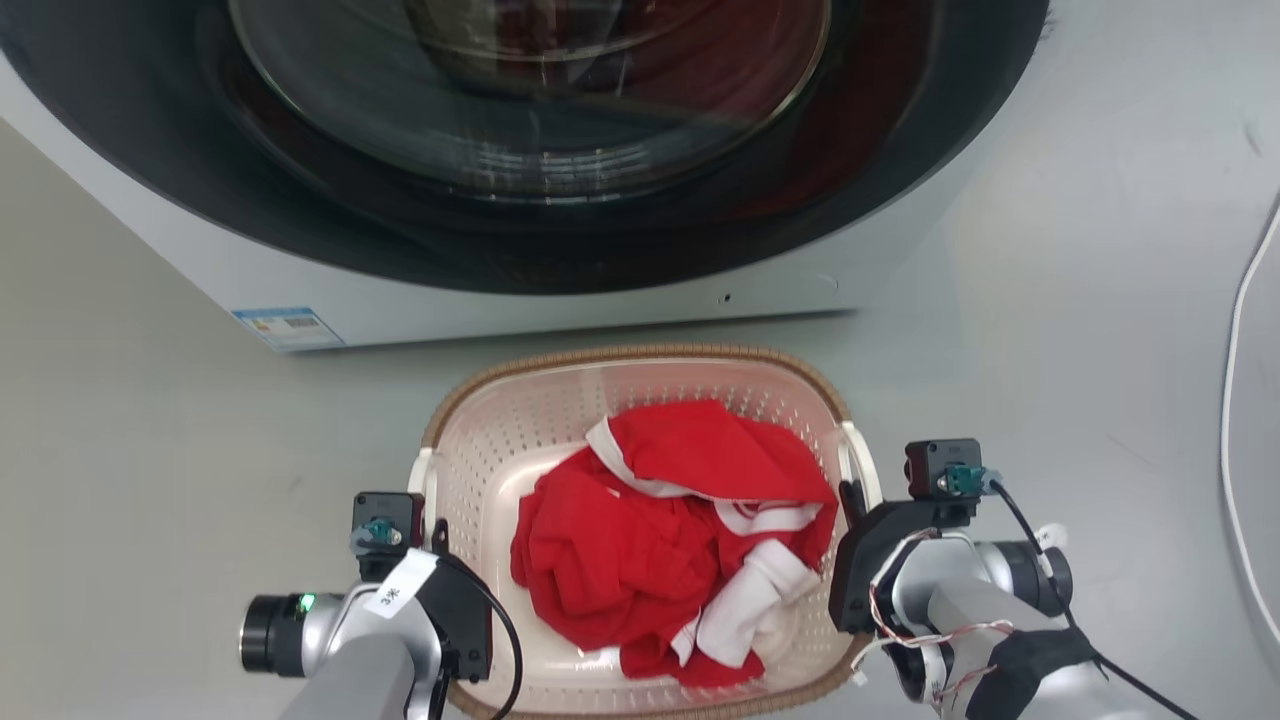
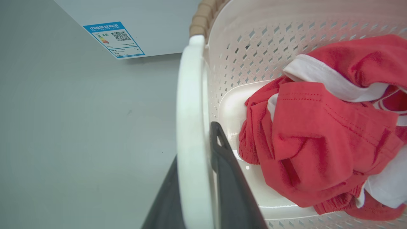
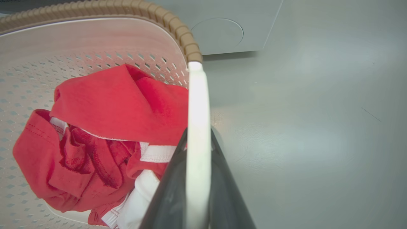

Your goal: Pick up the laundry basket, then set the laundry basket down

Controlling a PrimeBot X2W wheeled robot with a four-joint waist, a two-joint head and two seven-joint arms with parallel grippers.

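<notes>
The laundry basket (image 1: 500,420) is cream-white and perforated with a brown woven-look rim. It sits just in front of the washing machine and holds crumpled red and white clothes (image 1: 660,540). My left gripper (image 1: 437,532) is shut on the basket's white left handle (image 2: 190,111), with one dark finger inside the wall and one outside. My right gripper (image 1: 852,497) is likewise shut on the white right handle (image 3: 197,105), which runs up between its two fingers (image 3: 225,190). I cannot tell whether the basket rests on the floor or hangs just above it.
The white washing machine (image 1: 560,300) with its big dark round door stands close behind the basket; a blue energy label (image 1: 288,327) is on its lower left. A white cable (image 1: 1235,400) lies on the grey floor at the far right. Bare floor lies on both sides.
</notes>
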